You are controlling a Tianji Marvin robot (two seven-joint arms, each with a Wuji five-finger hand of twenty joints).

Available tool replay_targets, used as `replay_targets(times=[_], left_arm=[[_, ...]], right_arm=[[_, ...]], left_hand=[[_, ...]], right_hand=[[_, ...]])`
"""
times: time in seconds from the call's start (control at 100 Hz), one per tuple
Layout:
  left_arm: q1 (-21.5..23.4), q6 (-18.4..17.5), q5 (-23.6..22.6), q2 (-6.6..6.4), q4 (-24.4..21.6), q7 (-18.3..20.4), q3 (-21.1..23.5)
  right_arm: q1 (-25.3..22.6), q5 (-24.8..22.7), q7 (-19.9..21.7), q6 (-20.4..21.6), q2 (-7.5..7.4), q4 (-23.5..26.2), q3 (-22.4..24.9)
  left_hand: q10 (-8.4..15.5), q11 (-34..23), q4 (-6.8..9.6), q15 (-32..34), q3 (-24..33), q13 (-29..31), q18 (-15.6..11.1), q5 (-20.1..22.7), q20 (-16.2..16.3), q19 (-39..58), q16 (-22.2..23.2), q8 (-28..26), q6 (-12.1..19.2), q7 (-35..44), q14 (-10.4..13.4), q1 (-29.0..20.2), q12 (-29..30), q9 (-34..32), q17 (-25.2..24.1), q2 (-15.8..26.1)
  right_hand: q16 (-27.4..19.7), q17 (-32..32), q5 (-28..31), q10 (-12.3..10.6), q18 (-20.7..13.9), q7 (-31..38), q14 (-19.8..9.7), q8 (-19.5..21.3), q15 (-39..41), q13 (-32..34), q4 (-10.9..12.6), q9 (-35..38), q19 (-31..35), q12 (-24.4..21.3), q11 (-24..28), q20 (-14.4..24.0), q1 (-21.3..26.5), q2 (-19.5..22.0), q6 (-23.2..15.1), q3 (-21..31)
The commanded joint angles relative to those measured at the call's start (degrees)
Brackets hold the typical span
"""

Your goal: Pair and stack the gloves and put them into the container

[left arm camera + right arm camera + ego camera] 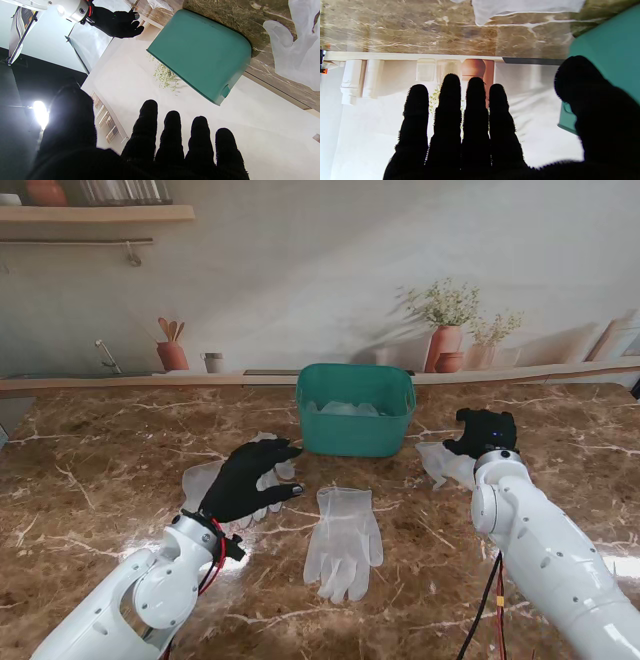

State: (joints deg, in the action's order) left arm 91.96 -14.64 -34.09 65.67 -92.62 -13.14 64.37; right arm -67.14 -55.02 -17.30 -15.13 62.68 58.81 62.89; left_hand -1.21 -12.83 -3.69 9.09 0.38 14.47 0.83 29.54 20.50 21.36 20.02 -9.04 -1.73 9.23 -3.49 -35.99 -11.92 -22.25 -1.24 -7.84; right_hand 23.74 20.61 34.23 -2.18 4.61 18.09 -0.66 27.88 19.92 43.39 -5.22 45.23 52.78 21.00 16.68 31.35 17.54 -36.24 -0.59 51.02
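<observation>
A translucent white glove (343, 542) lies flat in the middle of the marble table, fingers toward me. Another glove (205, 480) lies to its left, partly under my left hand (248, 479), which hovers over it open with fingers spread and holds nothing. A third glove (440, 463) lies right of the teal container (355, 410); my right hand (485, 432) is over its far edge, fingers straight, nothing held. The container holds some pale glove material (343, 408). The left wrist view shows the container (200, 55), a glove (297, 55) and my right hand (117, 21).
The brown marble table (100, 470) ends at a wall ledge (120, 383) just behind the container. Red and black cables (490, 610) hang beside my right arm near the table's front.
</observation>
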Motion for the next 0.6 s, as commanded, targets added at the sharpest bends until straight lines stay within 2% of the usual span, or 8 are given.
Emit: replay_targets(times=[0.0, 0.16, 0.31, 0.5, 0.59], left_arm=[[0.3, 0.2, -0.2, -0.22, -0.2, 0.2, 0.1], [0.4, 0.8, -0.4, -0.32, -0.5, 0.6, 0.3], [0.5, 1.2, -0.4, -0.38, -0.5, 0.9, 0.5], [0.7, 1.4, -0.4, -0.54, -0.8, 1.6, 1.0], [0.8, 1.6, -0.6, -0.58, -0.9, 1.7, 1.2]], right_arm=[[2.8, 1.1, 0.5, -1.0, -0.08, -2.9, -1.4], [9.1, 4.6, 0.0, -1.8, 0.45, -11.1, -7.7], [14.6, 9.7, -0.6, -2.4, 1.74, -19.2, -14.2], [19.6, 16.2, -1.9, -2.5, 4.18, -28.0, -20.6], [21.3, 18.7, -1.8, -2.1, 5.23, -31.1, -22.9]], left_hand=[[1.8, 1.3, 1.82, -2.1, -1.3, -2.3, -2.9, 0.0, -0.9, -1.7, -0.7, 0.7, -0.1, -0.1, 3.7, -0.7, 0.6, 0.8, -0.3, 1.2], [1.7, 1.3, 1.80, -2.2, -1.3, -2.4, -3.1, 0.1, -1.0, -1.9, -0.7, 0.6, 0.0, 0.1, 3.9, -0.9, 0.5, 0.8, -0.3, 1.2], [1.8, 1.1, 1.77, -2.1, -1.3, -2.4, -3.3, 0.3, -1.1, -2.2, -0.7, 0.6, 0.0, 0.2, 4.1, -1.1, 0.5, 0.7, -0.2, 1.0], [1.8, 1.2, 1.74, -2.1, -1.3, -2.4, -3.3, 0.5, -1.2, -2.5, -0.8, 0.4, 0.2, 0.5, 4.2, -1.3, 0.5, 0.8, -0.2, 1.1], [1.8, 1.2, 1.73, -2.2, -1.3, -2.4, -3.3, 0.6, -1.2, -2.6, -0.8, 0.4, 0.1, 0.5, 4.3, -1.4, 0.5, 0.7, -0.2, 1.1]], right_hand=[[2.1, -1.6, -3.5, 0.6, -0.4, -1.9, 0.1, -0.7, 1.7, -2.2, -0.9, -2.6, 0.3, 2.0, 1.7, 1.4, 1.0, -0.4, 2.1, 0.1], [5.7, -3.3, -6.6, 0.7, -0.8, -3.5, -0.3, -1.2, 7.1, -5.4, -1.0, -6.1, -0.1, 6.5, 6.4, 2.4, 1.4, -0.9, 4.1, -0.2], [8.5, -4.5, -8.0, 0.5, -0.7, -4.4, -0.3, -1.9, 11.2, -8.0, -1.2, -8.4, -0.8, 11.0, 10.8, 3.0, 1.2, -0.8, 5.5, -0.7], [15.8, -7.5, -9.0, 0.0, -0.6, -5.1, -0.3, -3.5, 20.4, -14.2, -1.0, -12.6, -2.4, 22.1, 19.3, 4.0, 0.3, 0.9, 7.1, -3.6], [17.9, -9.7, -8.6, 0.0, -0.7, -4.4, -0.4, -3.7, 22.8, -17.7, -0.5, -14.7, -3.6, 26.9, 21.6, 4.4, 0.2, 2.2, 6.5, -5.6]])
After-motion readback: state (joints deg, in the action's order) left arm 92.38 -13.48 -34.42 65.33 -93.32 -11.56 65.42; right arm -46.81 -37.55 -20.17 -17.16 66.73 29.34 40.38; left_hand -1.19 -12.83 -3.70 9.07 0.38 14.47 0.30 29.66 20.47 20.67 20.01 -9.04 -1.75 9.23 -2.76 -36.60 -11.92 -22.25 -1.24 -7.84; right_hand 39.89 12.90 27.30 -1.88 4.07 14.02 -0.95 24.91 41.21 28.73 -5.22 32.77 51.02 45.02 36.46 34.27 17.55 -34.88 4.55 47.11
